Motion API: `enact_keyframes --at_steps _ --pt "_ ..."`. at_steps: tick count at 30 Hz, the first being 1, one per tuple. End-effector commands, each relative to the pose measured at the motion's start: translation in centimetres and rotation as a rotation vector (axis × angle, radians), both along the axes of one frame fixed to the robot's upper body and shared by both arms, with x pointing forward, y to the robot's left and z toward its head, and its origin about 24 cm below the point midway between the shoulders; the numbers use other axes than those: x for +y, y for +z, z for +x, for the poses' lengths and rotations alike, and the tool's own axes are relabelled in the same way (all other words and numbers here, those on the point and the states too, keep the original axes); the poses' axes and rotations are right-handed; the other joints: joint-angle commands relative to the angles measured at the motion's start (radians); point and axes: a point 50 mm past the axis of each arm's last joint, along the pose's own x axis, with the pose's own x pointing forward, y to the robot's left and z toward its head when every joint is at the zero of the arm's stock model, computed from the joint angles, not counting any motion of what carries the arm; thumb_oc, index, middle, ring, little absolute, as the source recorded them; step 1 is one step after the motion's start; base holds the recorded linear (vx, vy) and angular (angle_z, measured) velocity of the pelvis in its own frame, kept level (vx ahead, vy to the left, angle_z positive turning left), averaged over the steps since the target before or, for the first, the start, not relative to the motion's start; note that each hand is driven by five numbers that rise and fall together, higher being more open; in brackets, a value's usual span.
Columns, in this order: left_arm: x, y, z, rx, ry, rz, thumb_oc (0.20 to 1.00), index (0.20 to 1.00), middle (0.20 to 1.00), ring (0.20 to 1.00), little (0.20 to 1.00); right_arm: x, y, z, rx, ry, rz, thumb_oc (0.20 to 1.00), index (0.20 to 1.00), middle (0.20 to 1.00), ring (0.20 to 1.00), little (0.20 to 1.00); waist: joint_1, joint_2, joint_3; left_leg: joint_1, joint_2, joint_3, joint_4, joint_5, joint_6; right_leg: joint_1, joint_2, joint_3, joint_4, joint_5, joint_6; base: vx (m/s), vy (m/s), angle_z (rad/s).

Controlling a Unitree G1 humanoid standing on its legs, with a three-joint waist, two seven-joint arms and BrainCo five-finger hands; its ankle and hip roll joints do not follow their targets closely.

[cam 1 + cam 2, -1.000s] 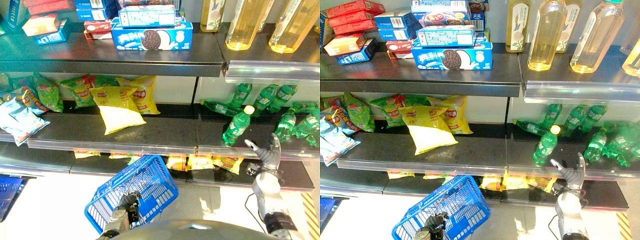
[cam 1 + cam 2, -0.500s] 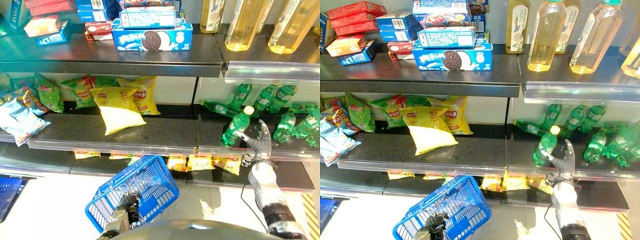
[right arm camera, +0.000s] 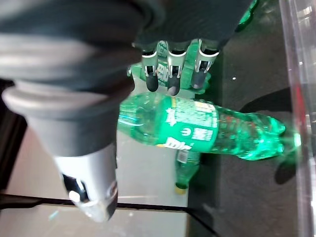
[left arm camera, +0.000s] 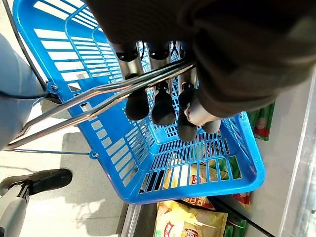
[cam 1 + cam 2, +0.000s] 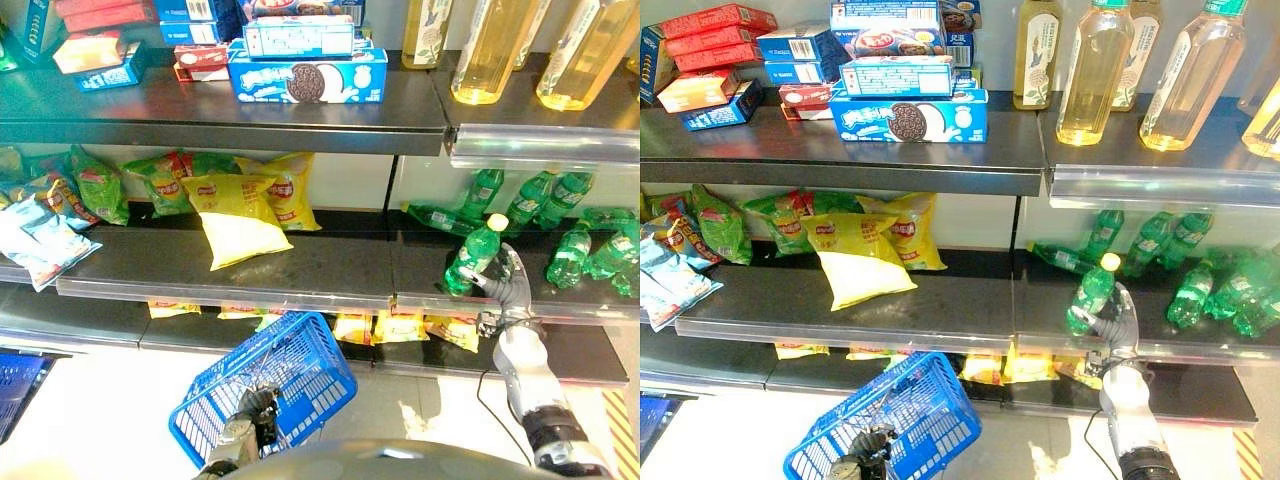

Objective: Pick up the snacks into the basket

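Now the green bottle (image 5: 473, 254) is seen upright on the middle shelf (image 5: 300, 265), right hand (image 5: 510, 283) just beside it with fingers (image 3: 170, 69) spread. Below, the blue basket (image 5: 300, 375) is held by its handle in the left hand (image 4: 163, 74), fingers curled.

My basket (image 5: 290, 375) hangs below the middle shelf (image 5: 300, 265). On that shelf, chip bags (image 5: 240, 205) lie left and bottles (image 5: 540, 215) right; cookie boxes (image 5: 305, 75) sit above.
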Motion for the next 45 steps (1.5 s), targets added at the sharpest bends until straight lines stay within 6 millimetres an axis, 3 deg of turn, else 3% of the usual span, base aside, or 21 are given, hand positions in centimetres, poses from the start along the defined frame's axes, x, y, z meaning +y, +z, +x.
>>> enact_keyframes --at_steps 1,15,26,32,41,42,43,45 --pt "4.2 -0.3 -2.4 0.100 -0.041 0.139 0.200 0.200 0.200 0.200 0.200 -0.9 2.0 1.8 -0.096 -0.032 0.012 1.000 1.000 1.000 1.000 1.000 0.040 -0.060 -0.013 0.007 -0.111 -0.031 0.001 -0.090 0.085 -0.020 -0.023 -0.037 0.016 -0.026 0.067 0.00 0.000 0.00" --pt "4.2 -0.5 -3.3 0.129 -0.052 0.131 0.200 0.200 0.200 0.200 0.200 -2.6 0.3 3.3 0.050 -0.091 0.063 1.000 1.000 1.000 1.000 1.000 0.063 -0.061 -0.012 0.012 -0.113 -0.041 0.001 -0.096 0.083 -0.007 -0.024 -0.051 0.011 -0.032 0.063 0.01 0.000 0.01" --pt "4.4 -0.6 -3.8 0.144 -0.057 0.129 0.200 0.200 0.200 0.200 0.200 -2.7 2.3 6.5 0.041 -0.047 0.080 1.000 1.000 1.000 1.000 1.000 0.082 -0.063 -0.011 0.006 -0.113 -0.044 0.001 -0.088 0.079 -0.012 -0.023 -0.059 0.010 -0.026 0.062 0.00 0.000 0.00" --pt "4.3 -0.6 -3.9 0.145 -0.064 0.117 0.200 0.200 0.200 0.200 0.200 -3.0 2.2 7.5 0.130 -0.052 0.087 1.000 1.000 1.000 1.000 1.000 0.099 -0.064 -0.011 0.002 -0.113 -0.047 0.001 -0.085 0.076 -0.013 -0.023 -0.066 0.010 -0.023 0.062 0.00 0.000 0.00" --pt "4.3 -0.6 -3.7 0.136 -0.067 0.109 0.200 0.200 0.200 0.200 0.200 -1.3 4.4 10.3 0.134 0.085 0.048 1.000 1.000 1.000 1.000 1.000 0.122 -0.062 0.000 -0.010 -0.117 -0.063 0.001 -0.073 0.071 -0.020 -0.024 -0.082 0.009 -0.018 0.059 0.00 -0.002 0.04" --pt "4.3 -0.6 -3.8 0.139 -0.064 0.106 0.200 0.200 0.200 0.200 0.200 -1.0 4.4 10.5 0.145 0.115 0.039 0.906 0.906 0.906 0.906 0.906 0.124 -0.062 0.001 -0.013 -0.117 -0.066 0.001 -0.071 0.070 -0.021 -0.024 -0.086 0.009 -0.019 0.059 -0.01 -0.004 0.10" --pt "4.2 -0.6 -3.9 0.141 -0.066 0.101 0.200 0.200 0.200 0.200 0.200 -0.8 4.2 10.5 0.162 0.132 0.031 0.244 0.244 0.244 0.244 0.244 0.126 -0.062 0.000 -0.014 -0.117 -0.068 0.001 -0.070 0.069 -0.022 -0.024 -0.088 0.009 -0.019 0.059 -0.01 -0.006 0.11" --pt "4.1 -0.7 -3.9 0.142 -0.063 0.092 0.200 0.200 0.200 0.200 0.200 -0.4 4.1 10.6 0.187 0.155 0.010 0.200 0.200 0.200 0.200 0.200 0.129 -0.064 -0.001 -0.017 -0.117 -0.075 0.001 -0.066 0.067 -0.022 -0.025 -0.096 0.009 -0.018 0.058 0.00 -0.004 0.08"
